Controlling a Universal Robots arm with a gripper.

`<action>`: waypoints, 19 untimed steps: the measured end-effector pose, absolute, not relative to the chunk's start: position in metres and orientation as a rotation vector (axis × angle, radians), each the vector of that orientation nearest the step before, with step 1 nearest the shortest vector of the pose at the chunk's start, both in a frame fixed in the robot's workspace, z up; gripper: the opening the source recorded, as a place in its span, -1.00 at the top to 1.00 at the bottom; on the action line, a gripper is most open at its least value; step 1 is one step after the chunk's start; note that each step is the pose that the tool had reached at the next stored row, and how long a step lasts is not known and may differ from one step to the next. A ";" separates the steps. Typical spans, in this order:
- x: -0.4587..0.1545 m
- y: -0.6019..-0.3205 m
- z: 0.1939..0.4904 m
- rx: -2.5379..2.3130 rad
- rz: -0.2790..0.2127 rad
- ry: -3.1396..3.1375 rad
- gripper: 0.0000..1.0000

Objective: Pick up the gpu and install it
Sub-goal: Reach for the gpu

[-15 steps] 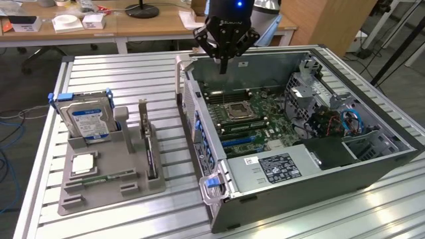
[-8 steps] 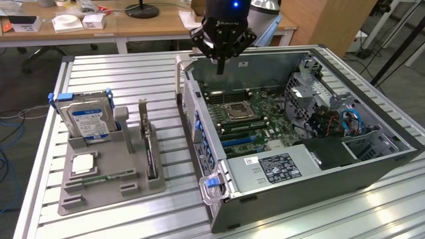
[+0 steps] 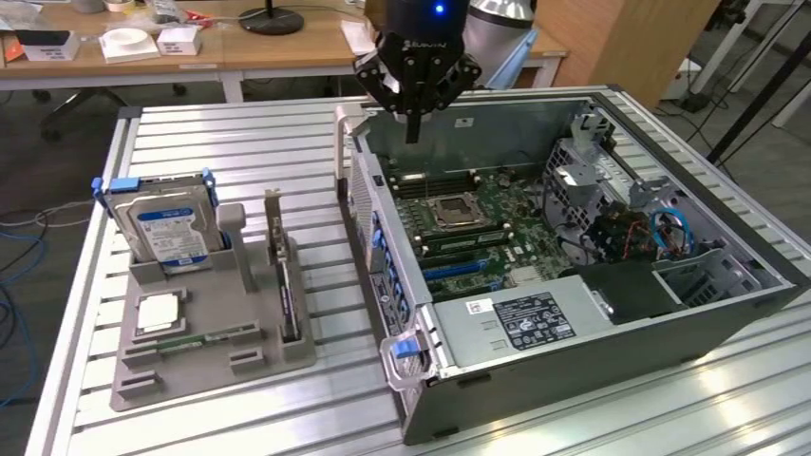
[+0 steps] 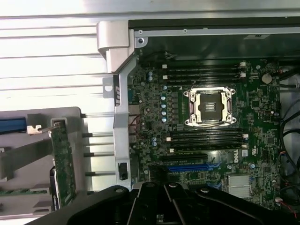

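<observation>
The gpu point(image 3: 281, 275) stands edge-on in a slot of the grey holder tray point(image 3: 190, 366), at the exterior view's left of the open computer case point(image 3: 609, 313). In the wrist view the gpu point(image 4: 63, 164) is a slim greenish board with a silvery bracket end. My gripper point(image 3: 412, 128) hangs above the far end of the case, over the motherboard point(image 3: 469, 223), shut with nothing between its fingers. It is well apart from the gpu. Its dark body point(image 4: 161, 199) shows over the board near a blue expansion slot point(image 4: 190, 166).
A silver hard drive point(image 3: 165, 223) with a blue-white label stands upright in the same tray, beside a grey post point(image 3: 237, 237). The case sits on a slatted aluminium table point(image 3: 254, 133). Drive cages and cables point(image 3: 633, 223) fill the case's right side. Desks stand behind.
</observation>
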State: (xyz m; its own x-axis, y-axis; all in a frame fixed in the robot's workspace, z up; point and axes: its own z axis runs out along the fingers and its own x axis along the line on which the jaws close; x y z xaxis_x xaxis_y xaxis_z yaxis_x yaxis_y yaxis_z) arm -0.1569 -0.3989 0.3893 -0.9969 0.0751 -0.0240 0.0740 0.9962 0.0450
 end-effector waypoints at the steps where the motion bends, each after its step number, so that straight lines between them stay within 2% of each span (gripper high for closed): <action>1: -0.159 -0.399 0.389 0.117 0.069 3.113 0.79; 19: -0.181 -0.399 0.389 0.116 0.069 3.113 0.79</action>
State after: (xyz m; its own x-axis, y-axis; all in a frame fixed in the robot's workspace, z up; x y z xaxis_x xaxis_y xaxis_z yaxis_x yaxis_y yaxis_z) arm -0.1815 -0.3989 0.3886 -0.9969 0.0753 -0.0240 0.0741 0.9962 0.0451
